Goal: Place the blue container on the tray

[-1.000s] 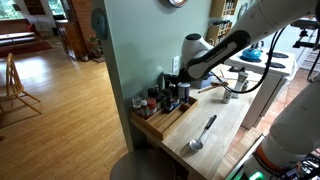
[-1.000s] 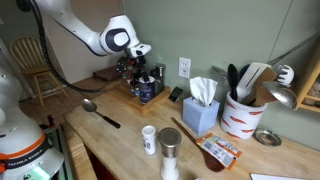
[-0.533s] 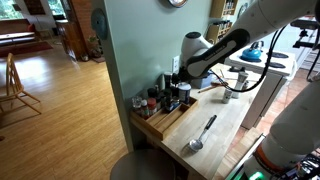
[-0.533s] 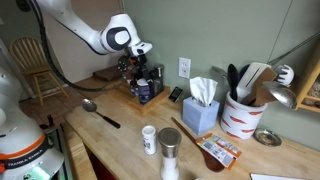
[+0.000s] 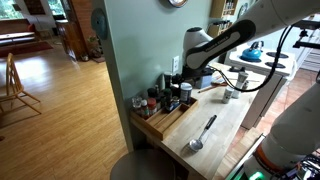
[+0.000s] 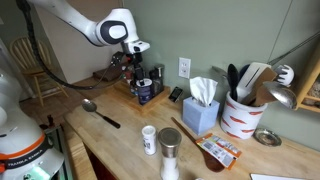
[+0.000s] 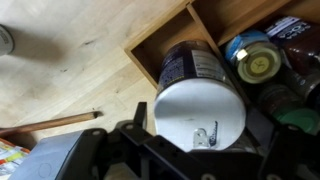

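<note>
The white arm (image 5: 232, 42) reaches over in a bend and turns its wrist (image 6: 118, 28) downward. The black pincer (image 6: 136, 68) hangs below it, pointing straight down. Its jaws stand fully open (the wrist view shows its fingers on either side of the white lid).

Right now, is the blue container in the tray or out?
In. Wrist view: container stands upright inside the tray corner, walls on two sides.
</note>
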`<state>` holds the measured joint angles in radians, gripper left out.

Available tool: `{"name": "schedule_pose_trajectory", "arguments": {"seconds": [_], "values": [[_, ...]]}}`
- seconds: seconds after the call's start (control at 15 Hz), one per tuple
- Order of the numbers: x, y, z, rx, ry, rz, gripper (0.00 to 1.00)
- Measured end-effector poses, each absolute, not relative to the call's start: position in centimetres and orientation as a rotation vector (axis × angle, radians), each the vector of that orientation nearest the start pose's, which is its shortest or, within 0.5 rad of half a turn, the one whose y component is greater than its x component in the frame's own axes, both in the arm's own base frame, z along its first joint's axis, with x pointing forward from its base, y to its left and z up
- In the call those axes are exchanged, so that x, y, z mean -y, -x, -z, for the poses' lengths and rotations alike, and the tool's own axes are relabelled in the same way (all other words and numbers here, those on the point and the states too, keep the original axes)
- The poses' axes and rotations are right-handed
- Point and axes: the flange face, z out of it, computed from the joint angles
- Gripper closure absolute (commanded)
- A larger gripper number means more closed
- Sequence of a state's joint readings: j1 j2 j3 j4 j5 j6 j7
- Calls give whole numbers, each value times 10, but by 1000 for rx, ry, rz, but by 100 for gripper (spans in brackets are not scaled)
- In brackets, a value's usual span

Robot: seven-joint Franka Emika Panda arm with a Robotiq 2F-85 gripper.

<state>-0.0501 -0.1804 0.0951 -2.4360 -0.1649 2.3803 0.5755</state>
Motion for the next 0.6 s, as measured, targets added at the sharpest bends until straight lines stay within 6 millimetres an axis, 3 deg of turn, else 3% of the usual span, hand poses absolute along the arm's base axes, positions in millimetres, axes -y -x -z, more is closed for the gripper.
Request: {"name": "schedule_pose_trajectory", "arguments": {"seconds": [0.4, 0.6], "values": [[-12, -451, -408, -712, 3170, 106, 0], [-11, -446, -407, -562, 3164, 39, 0]]}}
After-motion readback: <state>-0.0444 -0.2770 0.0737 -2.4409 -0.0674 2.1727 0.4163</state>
